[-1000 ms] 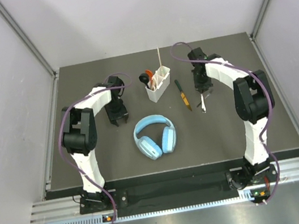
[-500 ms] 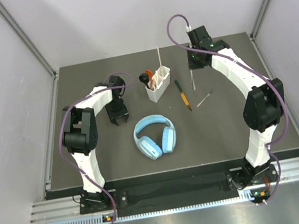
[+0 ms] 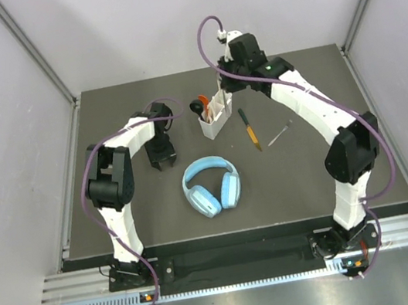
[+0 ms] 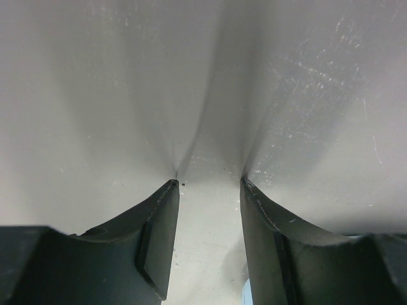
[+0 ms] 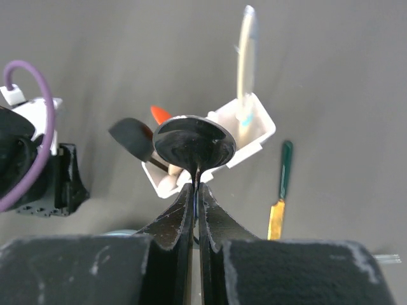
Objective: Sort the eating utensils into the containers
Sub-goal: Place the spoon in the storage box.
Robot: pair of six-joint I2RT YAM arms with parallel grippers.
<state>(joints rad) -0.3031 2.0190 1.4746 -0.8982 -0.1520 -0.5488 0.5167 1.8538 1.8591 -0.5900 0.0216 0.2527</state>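
My right gripper (image 5: pixel 196 185) is shut on the neck of a shiny dark spoon (image 5: pixel 194 143) and holds it just above the white caddy (image 5: pixel 257 130); from above the gripper (image 3: pixel 224 86) sits over the caddy (image 3: pixel 216 117). The caddy holds a black scoop spoon (image 5: pixel 132 137), an orange-red spoon (image 5: pixel 159 114) and a tall pale utensil (image 5: pixel 245 60). A knife with a green end and a yellow-brown end (image 3: pixel 249 129) lies right of the caddy. A thin silvery utensil (image 3: pixel 280 133) lies further right. My left gripper (image 3: pixel 162 158) is open and empty, pointing down at the table (image 4: pixel 210 184).
Light-blue headphones (image 3: pixel 211 185) lie in the middle of the dark mat, near the left gripper. The left arm's wrist with its purple cable (image 5: pixel 28 152) shows left of the caddy. Grey walls stand on three sides.
My right gripper lifted a spoon from the mat on the right and carried it left, up to above the caddy. The silvery utensil stayed on the mat. The left arm has not moved.
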